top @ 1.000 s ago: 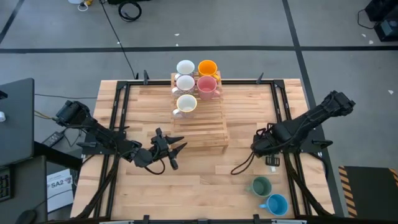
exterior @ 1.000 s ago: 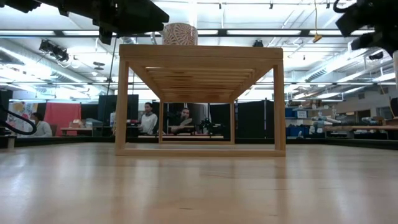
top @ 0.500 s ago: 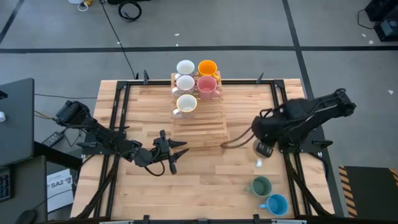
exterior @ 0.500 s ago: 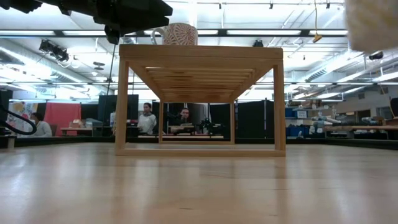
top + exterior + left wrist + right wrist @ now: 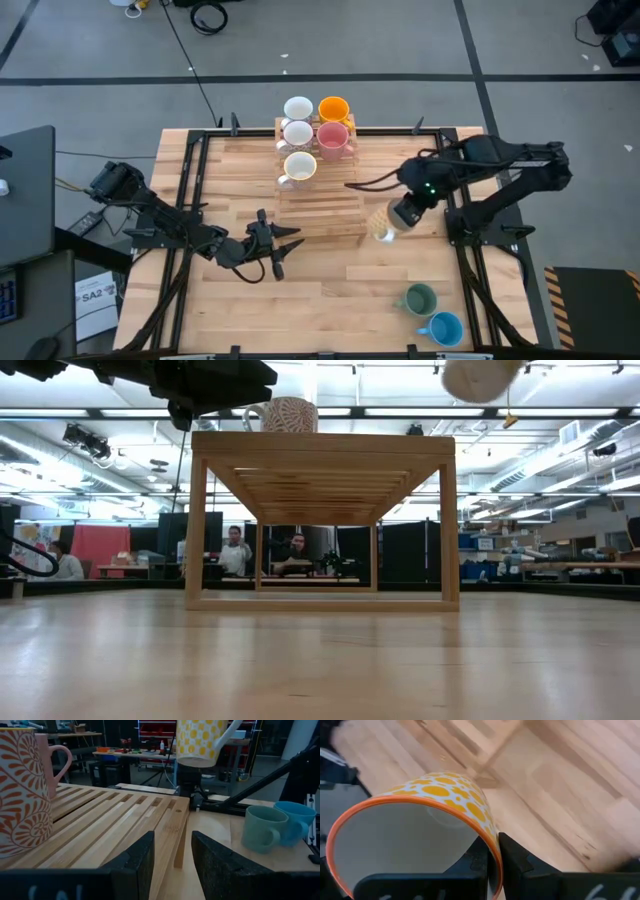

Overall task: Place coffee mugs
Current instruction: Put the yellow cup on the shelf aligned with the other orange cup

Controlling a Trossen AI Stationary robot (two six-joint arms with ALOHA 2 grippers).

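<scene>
Carrying: right gripper (image 5: 392,222) clamped shut on yellow-dotted mug (image 5: 427,827), rack's (image 5: 330,205) 4 o'clock corner.
Waiting: left gripper (image 5: 280,245) open, empty.
Advice: level mug before lowering.

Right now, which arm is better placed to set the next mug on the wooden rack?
The right arm. Its tool is already shut on the yellow-dotted mug, held in the air at the wooden rack's right edge. The left tool is open and empty, low beside the rack's left front corner.

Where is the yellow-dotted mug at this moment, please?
In the high view the yellow-dotted mug hangs in the right gripper, by the wooden rack's front right corner.
</scene>
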